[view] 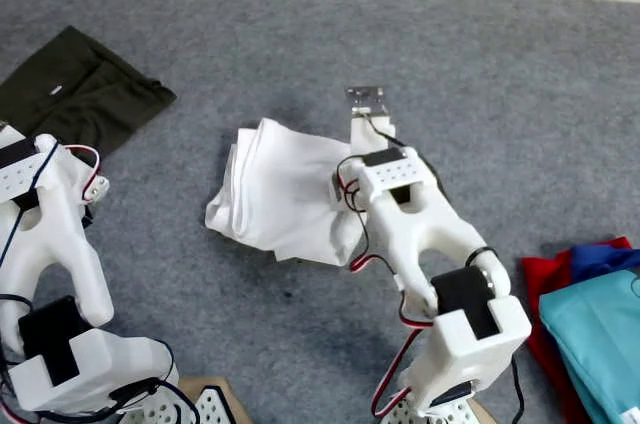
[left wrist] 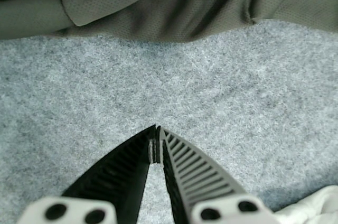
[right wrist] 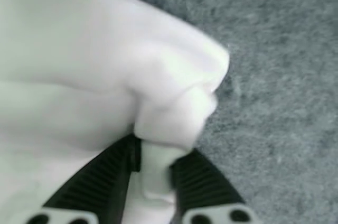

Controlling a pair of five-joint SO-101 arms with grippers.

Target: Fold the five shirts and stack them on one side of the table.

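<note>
White cotton shirt [view: 285,194], bunched and part-folded, lies mid-table on the grey felt tabletop [view: 500,74]. Right wrist view gives the grip: right gripper [right wrist: 156,152] pinched tight on a fold at the shirt's edge, cloth bulging just ahead of the fingertips. High view adds a pile of red, blue and teal shirts [view: 590,294], well off to that arm's right. Left gripper [left wrist: 157,140] closed, tips touching, nothing between them. Dark olive shirt [left wrist: 158,7] lies near, ahead of it.
</note>
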